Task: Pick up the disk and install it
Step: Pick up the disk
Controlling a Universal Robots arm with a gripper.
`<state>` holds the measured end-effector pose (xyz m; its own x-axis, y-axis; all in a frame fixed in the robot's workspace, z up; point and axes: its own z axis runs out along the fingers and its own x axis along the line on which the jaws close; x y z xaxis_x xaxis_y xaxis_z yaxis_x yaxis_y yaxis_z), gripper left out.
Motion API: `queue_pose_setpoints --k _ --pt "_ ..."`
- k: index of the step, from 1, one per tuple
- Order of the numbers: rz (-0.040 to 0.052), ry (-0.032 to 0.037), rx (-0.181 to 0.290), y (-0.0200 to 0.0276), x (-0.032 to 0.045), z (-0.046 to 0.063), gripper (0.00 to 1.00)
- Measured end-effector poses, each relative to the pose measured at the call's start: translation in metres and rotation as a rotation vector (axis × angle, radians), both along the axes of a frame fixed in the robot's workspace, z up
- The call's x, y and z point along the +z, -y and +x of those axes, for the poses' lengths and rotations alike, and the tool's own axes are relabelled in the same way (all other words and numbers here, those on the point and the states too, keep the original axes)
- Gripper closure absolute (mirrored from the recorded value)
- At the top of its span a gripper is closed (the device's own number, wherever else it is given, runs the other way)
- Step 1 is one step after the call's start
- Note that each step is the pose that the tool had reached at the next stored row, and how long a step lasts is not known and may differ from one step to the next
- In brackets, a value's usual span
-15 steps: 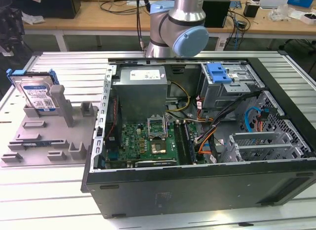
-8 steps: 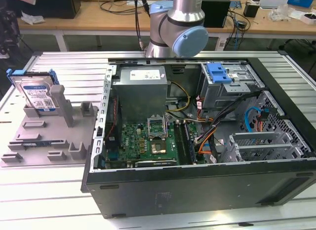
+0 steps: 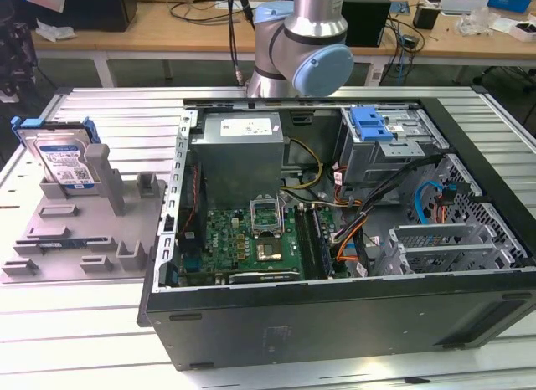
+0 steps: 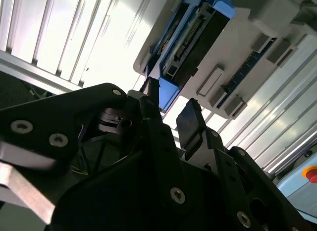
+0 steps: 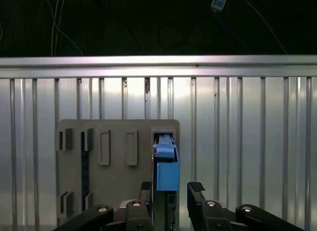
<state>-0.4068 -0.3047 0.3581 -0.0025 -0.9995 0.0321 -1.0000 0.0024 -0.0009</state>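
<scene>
Disk [image 3: 65, 158] stands on edge, leaning, in a slot at the far end of a grey rack [image 3: 79, 239]. Rack lies on the slatted metal table [image 3: 84, 340], at the exterior view's left, just beside the open computer case [image 3: 335, 323]. Arm [image 3: 306, 43] rises on the far side of the case. In the first wrist view the gripper [image 5: 171, 187] has its black fingers [image 5: 196, 189] spread; the disk's blue-framed edge lines up in the gap between them, no contact seen. Blue bracket [image 3: 371, 122] sits atop the case's drive cage [image 3: 360, 156].
</scene>
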Motion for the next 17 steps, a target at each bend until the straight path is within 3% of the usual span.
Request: queue_pose_setpoints --k 9,17 --pt "0.0001 0.0003 0.0 0.0001 -0.0013 0.0012 0.58" --pt "0.0001 0.0002 0.0 0.0002 -0.0098 0.0013 0.58"
